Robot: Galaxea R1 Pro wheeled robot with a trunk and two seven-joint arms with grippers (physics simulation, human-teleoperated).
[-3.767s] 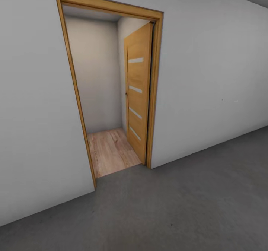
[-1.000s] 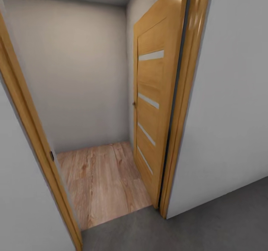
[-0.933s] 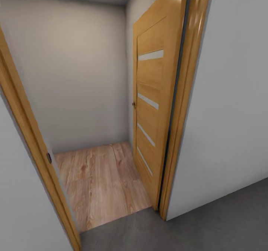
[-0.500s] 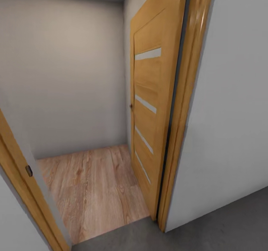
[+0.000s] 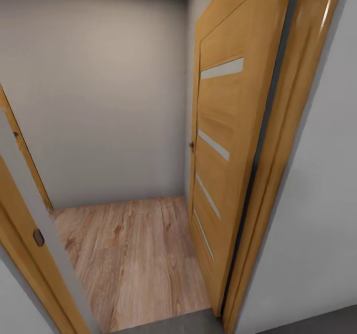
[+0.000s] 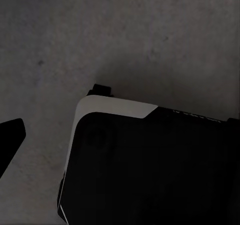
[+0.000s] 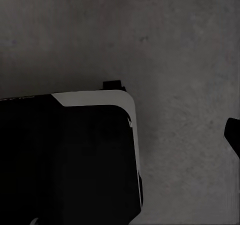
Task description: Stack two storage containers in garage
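Observation:
The two storage containers and the living room are out of view. I stand at an open doorway at the edge of the garage. Its dark grey concrete floor is a thin strip at the bottom of the head view, and it also lies under both arms. One dark fingertip of my left gripper pokes in at the edge of the left wrist view. A dark fingertip of my right gripper does the same in the right wrist view. Nothing is seen in either gripper.
A wooden door with pale glass strips stands swung inward on the right, next to its frame. The left frame post is close. Beyond lie a light wood plank floor and a grey wall. My black base is below the wrists.
The camera has moved forward up to the doorway and turned slightly. The opening and the door now loom larger, and the grey floor has shrunk to a strip.

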